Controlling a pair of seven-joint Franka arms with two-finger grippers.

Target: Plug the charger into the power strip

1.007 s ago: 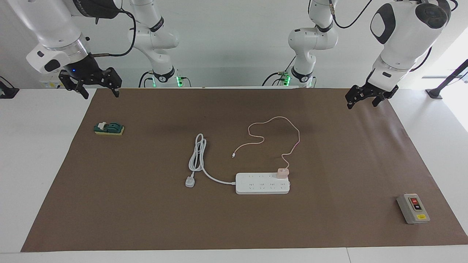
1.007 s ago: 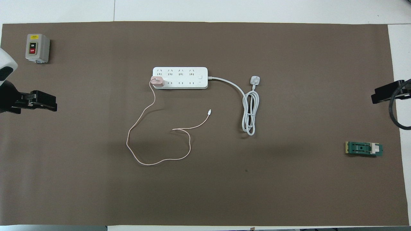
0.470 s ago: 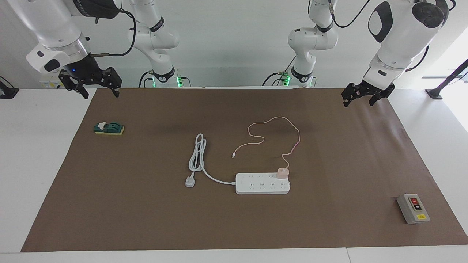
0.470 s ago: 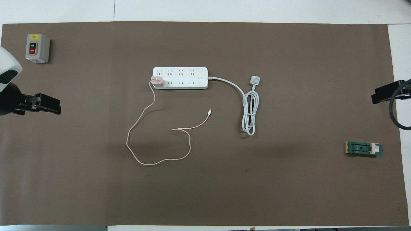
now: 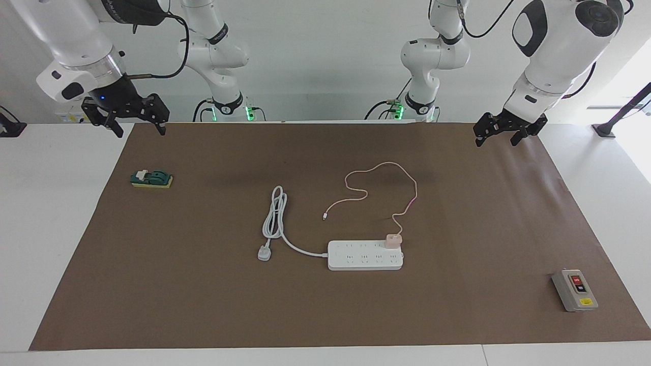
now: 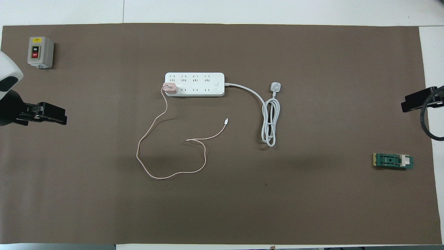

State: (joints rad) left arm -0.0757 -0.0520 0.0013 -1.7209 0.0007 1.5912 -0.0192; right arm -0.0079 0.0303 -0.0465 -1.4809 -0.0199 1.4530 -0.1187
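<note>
The small pale pink cube-shaped charger [image 5: 393, 240] sits plugged into the end socket of the long flat white plastic power strip [image 5: 364, 255], at the strip's end toward the left arm, in the row nearer the robots, its thin pink cable [image 5: 377, 186] looping across the brown mat [image 5: 325, 305] toward the robots. The strip's thick white cord [image 5: 276, 216] runs toward the right arm's end of the counter [image 5: 46, 213] and ends in a white three-pin plug [image 5: 264, 252]. The left gripper [image 5: 498, 133] and the right gripper [image 5: 137, 123] each hang open and empty over the mat near the middle of a short side.
</note>
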